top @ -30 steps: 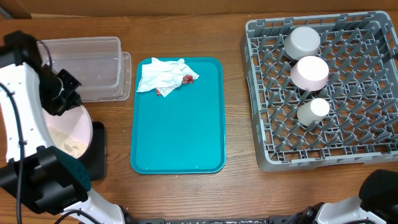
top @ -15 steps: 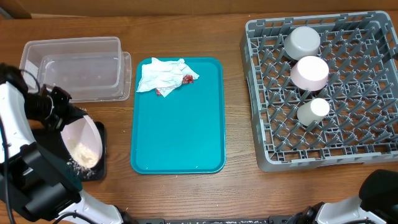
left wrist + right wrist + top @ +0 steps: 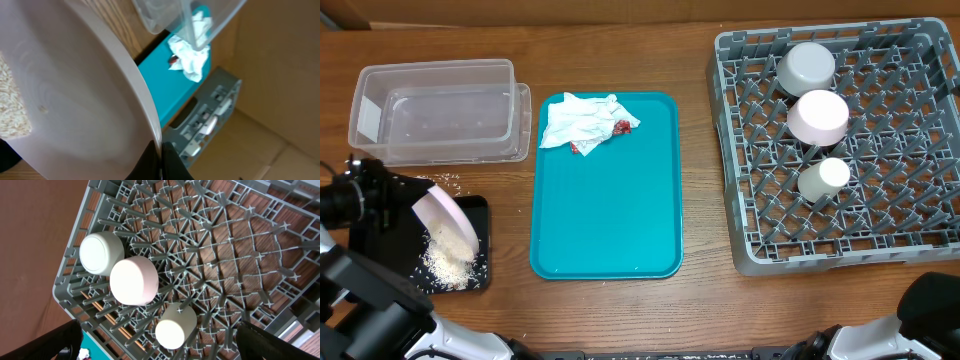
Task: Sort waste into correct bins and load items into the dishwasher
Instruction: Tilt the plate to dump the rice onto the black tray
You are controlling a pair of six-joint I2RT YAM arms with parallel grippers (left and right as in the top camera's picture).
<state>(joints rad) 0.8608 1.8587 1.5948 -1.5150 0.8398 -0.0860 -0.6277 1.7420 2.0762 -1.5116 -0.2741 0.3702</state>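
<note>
Plate [image 3: 450, 222]: pink, tilted on edge over black bin [image 3: 480, 215], rim clamped in left gripper [image 3: 160, 159]. Rice [image 3: 445, 262]: heaped in bin. Crumpled napkin [image 3: 585, 122]: on teal tray [image 3: 610, 210]. Right gripper [image 3: 165, 352]: fingers spread apart above dish rack [image 3: 880, 235].

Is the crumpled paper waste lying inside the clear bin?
No, the crumpled paper lies at the far end of the teal tray, beside the clear bin rather than in it.

Probably lab (cardboard walls [image 3: 280, 70], dish rack [image 3: 722, 140])
</note>
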